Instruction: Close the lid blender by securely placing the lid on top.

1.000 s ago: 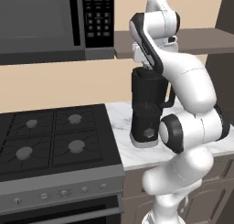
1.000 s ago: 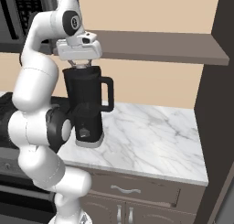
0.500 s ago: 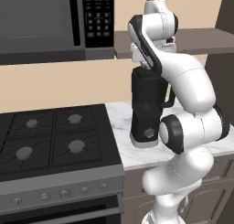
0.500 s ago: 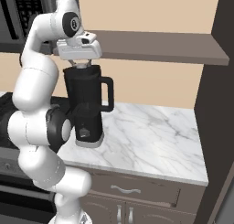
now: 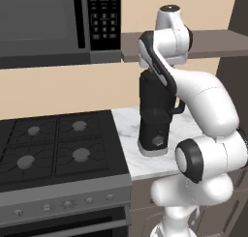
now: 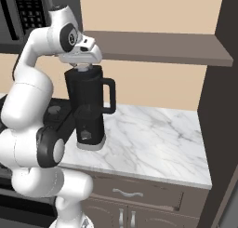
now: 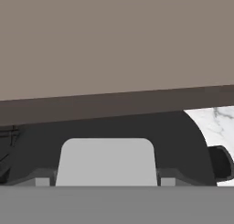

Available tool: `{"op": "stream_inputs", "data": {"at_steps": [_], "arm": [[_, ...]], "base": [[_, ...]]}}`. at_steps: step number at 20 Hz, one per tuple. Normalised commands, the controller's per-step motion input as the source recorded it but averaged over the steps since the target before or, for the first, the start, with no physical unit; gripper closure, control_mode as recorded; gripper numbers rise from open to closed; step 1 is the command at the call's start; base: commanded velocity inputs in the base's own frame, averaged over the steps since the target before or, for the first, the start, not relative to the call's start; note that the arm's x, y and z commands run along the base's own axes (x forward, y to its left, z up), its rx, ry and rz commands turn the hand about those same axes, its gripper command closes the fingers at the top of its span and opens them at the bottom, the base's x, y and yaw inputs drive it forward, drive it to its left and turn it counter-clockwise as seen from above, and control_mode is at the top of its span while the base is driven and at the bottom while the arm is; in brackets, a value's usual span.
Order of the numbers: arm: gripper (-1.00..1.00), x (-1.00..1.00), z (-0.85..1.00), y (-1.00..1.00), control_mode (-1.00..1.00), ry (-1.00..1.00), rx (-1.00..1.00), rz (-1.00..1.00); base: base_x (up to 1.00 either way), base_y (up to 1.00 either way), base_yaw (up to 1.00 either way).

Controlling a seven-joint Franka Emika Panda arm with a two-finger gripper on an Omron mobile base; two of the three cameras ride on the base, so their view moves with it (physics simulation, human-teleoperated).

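The blender point(image 5: 155, 120) point(image 6: 88, 110), a tall black jar with a looped side handle on a narrower base, stands upright on the marble counter point(image 6: 153, 138) beside the stove. My gripper point(image 6: 82, 66) points straight down onto the jar's top, just in front of the shelf. In the hand view the round black lid point(image 7: 114, 127) lies directly below the gripper point(image 7: 107, 179). The two fingers stand open on either side of a light grey block at the lid's centre. The lid appears level with the jar's rim; the seam between lid and jar is hidden by the hand.
A brown wall shelf point(image 6: 158, 45) runs close behind the hand. The black microwave point(image 5: 43, 23) hangs at upper left over the stove point(image 5: 48, 144). A tall dark cabinet side point(image 6: 223, 106) bounds the counter on the right.
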Motion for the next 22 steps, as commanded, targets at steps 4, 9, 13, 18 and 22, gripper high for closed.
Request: {"op": "stream_inputs", "data": {"at_steps": [4,9,13,18,22], "arm": [[1.0,0.13,-0.14,0.0,-1.0,-0.18,0.0,0.0],[1.0,0.02,-0.16,0.0,-1.0,-0.2,0.02,0.0],[1.0,0.0,0.0,0.0,-1.0,-0.13,0.06,0.02],[1.0,0.07,0.0,0.0,-1.0,-0.02,0.07,0.07],[1.0,0.17,0.0,0.0,-1.0,0.0,0.01,0.08]], "base": [[0.0,0.0,0.0],[0.0,0.0,0.0],[0.0,0.0,0.0],[0.0,0.0,0.0],[0.0,0.0,0.0]]}}
